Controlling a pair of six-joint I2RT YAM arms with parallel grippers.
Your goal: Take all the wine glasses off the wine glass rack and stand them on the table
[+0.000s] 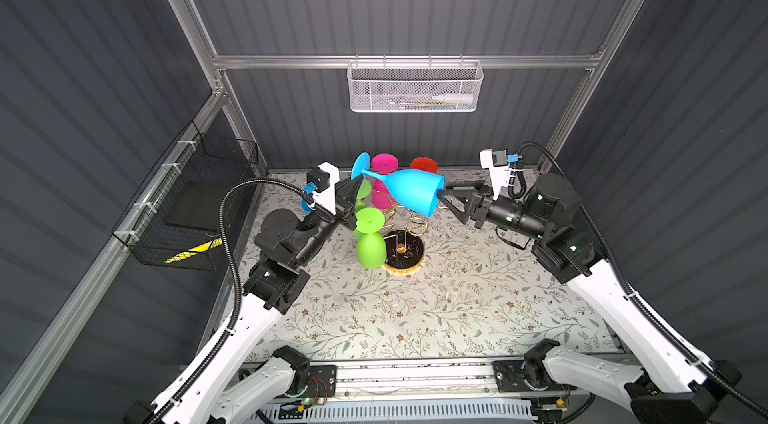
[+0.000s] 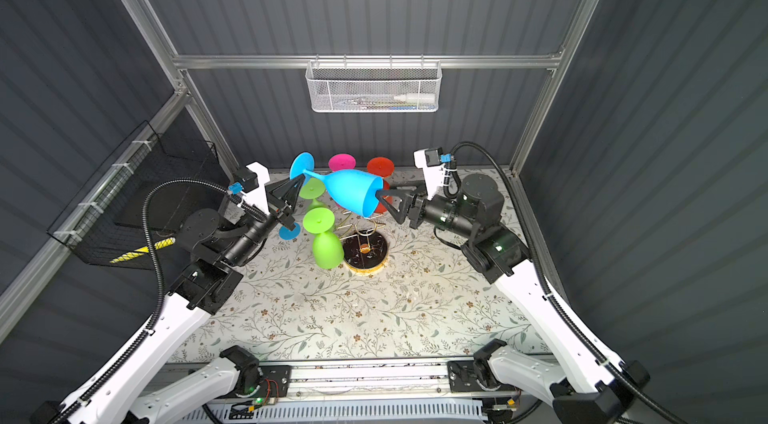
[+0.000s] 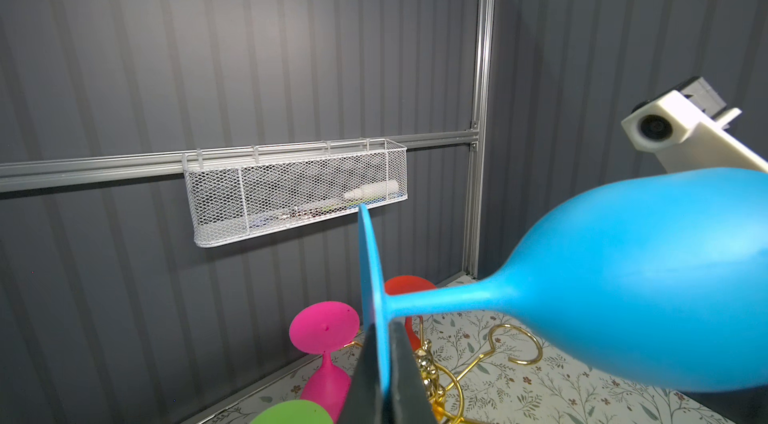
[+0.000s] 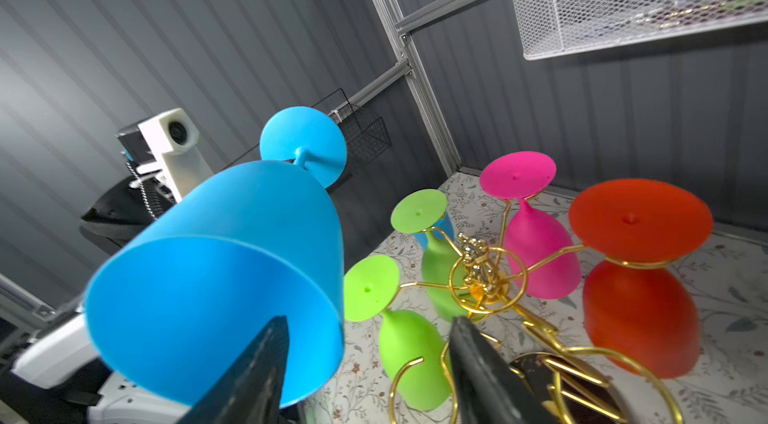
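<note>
A blue wine glass [image 1: 411,191] [image 2: 353,191] lies on its side in the air above the gold wire wine glass rack [image 1: 415,226] [image 4: 486,276], clear of the rack's ring loops. My left gripper [image 1: 353,188] [image 3: 382,328] is shut on the edge of the glass's round foot [image 3: 370,268]. My right gripper [image 1: 441,195] [image 4: 370,322] is open at the bowl's mouth: one finger [image 4: 257,359] sits at the rim of the bowl [image 4: 232,268], the other [image 4: 478,359] stands well apart from it.
Green [image 1: 370,247], pink [image 1: 384,162] and red [image 1: 424,164] glasses hang upside down on the rack, which has a round black base [image 1: 409,266]. Another blue glass [image 2: 289,231] hangs near the left arm. White mesh basket [image 1: 411,87] on the back wall, black wire basket [image 1: 195,202] at left.
</note>
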